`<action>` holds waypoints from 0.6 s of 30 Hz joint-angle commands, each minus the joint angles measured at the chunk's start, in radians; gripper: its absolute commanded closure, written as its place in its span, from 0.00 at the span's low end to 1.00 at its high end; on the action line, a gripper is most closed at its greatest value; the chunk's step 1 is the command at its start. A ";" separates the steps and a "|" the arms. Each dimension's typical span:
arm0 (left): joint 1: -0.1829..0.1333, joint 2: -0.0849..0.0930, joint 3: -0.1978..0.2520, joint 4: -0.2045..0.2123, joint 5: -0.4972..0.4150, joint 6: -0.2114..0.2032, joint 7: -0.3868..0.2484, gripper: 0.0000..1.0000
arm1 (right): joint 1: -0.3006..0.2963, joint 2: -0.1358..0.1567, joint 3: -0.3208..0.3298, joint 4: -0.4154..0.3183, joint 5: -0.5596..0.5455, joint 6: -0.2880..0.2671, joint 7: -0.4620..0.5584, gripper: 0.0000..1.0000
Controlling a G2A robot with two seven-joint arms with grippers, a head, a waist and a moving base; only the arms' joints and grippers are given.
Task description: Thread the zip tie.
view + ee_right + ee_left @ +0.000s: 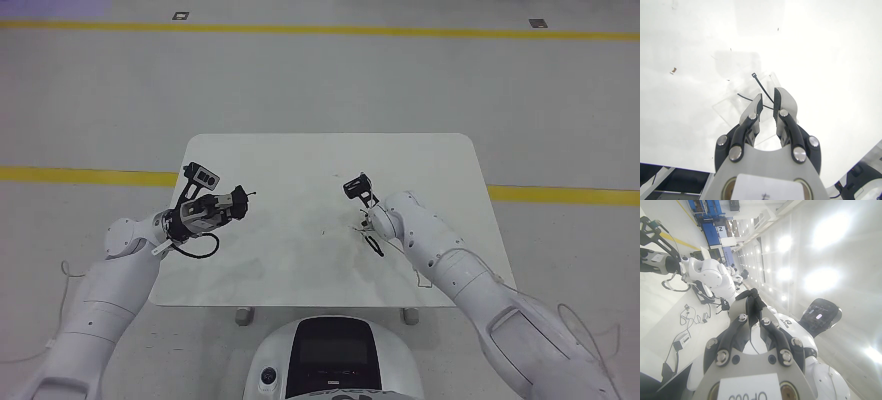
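White worktop [810, 47] carries a clear plastic sheet [728, 106] with the zip tie [761, 85] lying on it, just beneath the right pincer [767, 96], whose jaws stand apart. Meanwhile the left pincer [753, 302] is clamped on a thin black strap [750, 331]. Best to straddle the tie's shaft squarely, then close gently.

- Left arm [95, 300] and right arm [470, 280]: glossy white, rounded shells.
- Left pincer [753, 298]: grey plate [753, 362], black link bars [728, 336], round silver screws [742, 317].
- Right pincer [767, 102]: grey fingers [789, 102], black ribbed pads [776, 102].
- Black cable [197, 251] loops at the left wrist.
- Head [335, 350]: dark glossy panel.
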 commanded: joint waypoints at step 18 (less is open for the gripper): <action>0.000 0.000 0.000 0.000 0.000 0.000 0.000 1.00 | -0.111 0.053 0.189 -0.238 0.029 -0.076 0.035 1.00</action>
